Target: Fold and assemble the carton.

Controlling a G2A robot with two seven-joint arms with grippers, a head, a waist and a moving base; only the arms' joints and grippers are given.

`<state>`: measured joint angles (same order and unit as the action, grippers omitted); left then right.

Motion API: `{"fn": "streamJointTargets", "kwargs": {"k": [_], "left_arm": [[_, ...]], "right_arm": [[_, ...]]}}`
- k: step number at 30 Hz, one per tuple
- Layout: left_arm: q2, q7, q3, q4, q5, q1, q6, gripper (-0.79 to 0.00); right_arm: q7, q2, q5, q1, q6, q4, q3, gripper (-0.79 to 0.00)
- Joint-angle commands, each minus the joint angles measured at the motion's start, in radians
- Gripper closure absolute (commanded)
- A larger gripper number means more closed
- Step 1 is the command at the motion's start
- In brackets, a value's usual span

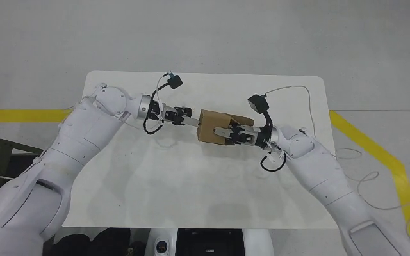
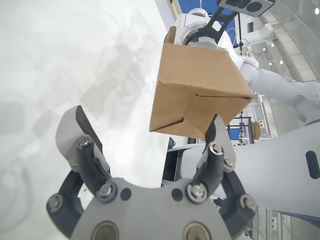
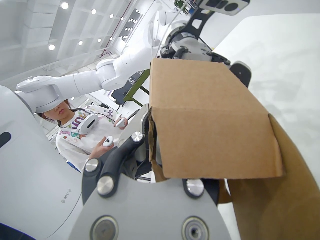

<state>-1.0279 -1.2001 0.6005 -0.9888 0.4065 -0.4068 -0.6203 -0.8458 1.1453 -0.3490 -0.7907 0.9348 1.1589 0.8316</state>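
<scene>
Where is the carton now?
Top view: the carton is above the middle of the table, between the right claw gripping it and the open left claw.

Looks straight down from above both arms onto the table (image 1: 192,192), and peers from each wrist, close behind the left gripper (image 2: 147,114) and the right gripper (image 1: 224,132), out past the jaws at the carton (image 1: 211,123) just ahead, shared by all three views.

A white table (image 1: 192,185) is standing on a grey floor (image 1: 205,32), a yellow line (image 1: 32,115) running along the floor beside it, while a thin cable (image 1: 310,97) is trailing over its far right corner.
</scene>
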Motion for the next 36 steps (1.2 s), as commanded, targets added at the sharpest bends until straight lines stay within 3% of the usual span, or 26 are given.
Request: {"fn": "streamJointTargets", "kwargs": {"k": [1,14,22,27,28,29,30,36], "left_arm": [[0.009,0.008,0.011,0.005,-0.019,0.002,-0.008,-0.785],[0.080,0.154,0.124,-0.074,-0.238,-0.038,-0.152,-0.785],[0.118,0.205,0.200,-0.158,-0.373,-0.094,-0.135,-0.785],[0.137,0.211,0.234,-0.207,-0.437,-0.129,-0.121,-0.785],[0.140,0.207,0.238,-0.214,-0.448,-0.136,-0.116,-0.785],[0.143,0.199,0.242,-0.223,-0.462,-0.140,-0.109,-0.785],[0.144,0.196,0.245,-0.228,-0.472,-0.142,-0.103,-0.785],[0.156,0.177,0.264,-0.265,-0.508,-0.158,-0.073,-0.785]], "right_arm": [[-0.008,0.003,0.005,0.003,-0.030,-0.011,-0.009,0.000],[-0.088,0.054,-0.075,0.058,-0.212,-0.114,-0.105,0.000],[-0.032,0.104,-0.047,0.093,-0.241,-0.196,-0.165,0.000],[0.008,0.135,-0.007,0.123,-0.236,-0.251,-0.192,-0.348],[0.011,0.140,0.002,0.130,-0.232,-0.262,-0.196,-0.379],[0.016,0.144,0.012,0.135,-0.225,-0.273,-0.199,-0.610],[0.019,0.147,0.018,0.139,-0.220,-0.279,-0.200,-0.785],[0.029,0.152,0.056,0.150,-0.161,-0.295,-0.182,-0.785]]}}
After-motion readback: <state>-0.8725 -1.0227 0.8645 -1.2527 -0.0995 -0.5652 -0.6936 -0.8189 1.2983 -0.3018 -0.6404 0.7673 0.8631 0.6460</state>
